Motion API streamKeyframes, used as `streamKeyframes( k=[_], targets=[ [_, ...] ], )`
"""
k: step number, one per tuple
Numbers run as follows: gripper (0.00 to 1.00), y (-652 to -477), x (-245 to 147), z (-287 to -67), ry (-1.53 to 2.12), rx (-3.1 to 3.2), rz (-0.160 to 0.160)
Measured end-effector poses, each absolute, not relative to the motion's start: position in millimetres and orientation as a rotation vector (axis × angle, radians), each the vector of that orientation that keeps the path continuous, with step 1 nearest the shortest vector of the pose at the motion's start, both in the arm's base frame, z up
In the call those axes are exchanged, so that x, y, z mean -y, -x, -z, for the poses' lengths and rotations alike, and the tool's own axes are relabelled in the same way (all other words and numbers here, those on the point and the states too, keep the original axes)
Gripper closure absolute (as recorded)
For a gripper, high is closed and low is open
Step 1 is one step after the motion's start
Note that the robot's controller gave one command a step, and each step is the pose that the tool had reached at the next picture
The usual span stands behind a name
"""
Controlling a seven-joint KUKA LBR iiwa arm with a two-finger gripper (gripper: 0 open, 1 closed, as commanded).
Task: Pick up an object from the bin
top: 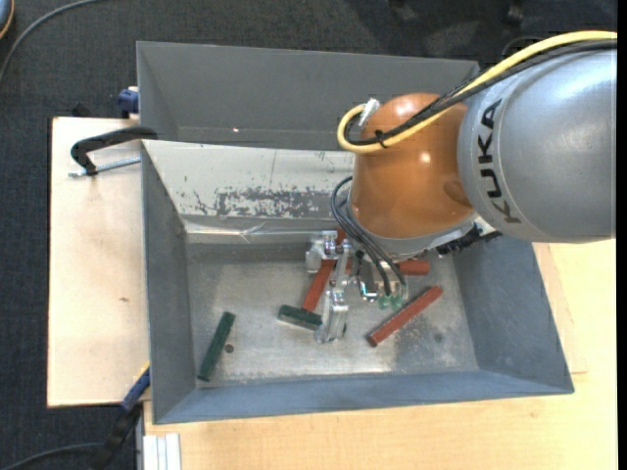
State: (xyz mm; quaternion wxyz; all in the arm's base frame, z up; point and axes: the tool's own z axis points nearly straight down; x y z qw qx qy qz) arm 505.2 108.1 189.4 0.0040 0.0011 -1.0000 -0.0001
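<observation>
Metal claw (331, 313) low in the middle of the grey sheet-metal bin (294, 91), over its scuffed floor.
Flanked on the left by a slim red-brown stick (318, 284), slanted and just beside it, contact unclear. Near a short dark-green block (298, 314) lying flat at the left. Cannot tell how far open, nor any hold. To the right, a longer red-brown bar (404, 316); well apart at near-left, a flat dark-green strip (216, 346). Above, the glossy rounded orange cover (411, 164).
</observation>
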Motion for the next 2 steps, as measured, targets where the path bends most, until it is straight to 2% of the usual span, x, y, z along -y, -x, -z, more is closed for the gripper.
streamKeyframes(
  k=[1,2],
  targets=[
    [1.0,-507.1,-107.4,-193.3,0.0,3.142,0.002],
    [0.0,-507.1,-107.3,-193.3,0.0,3.142,0.002]
  ],
)
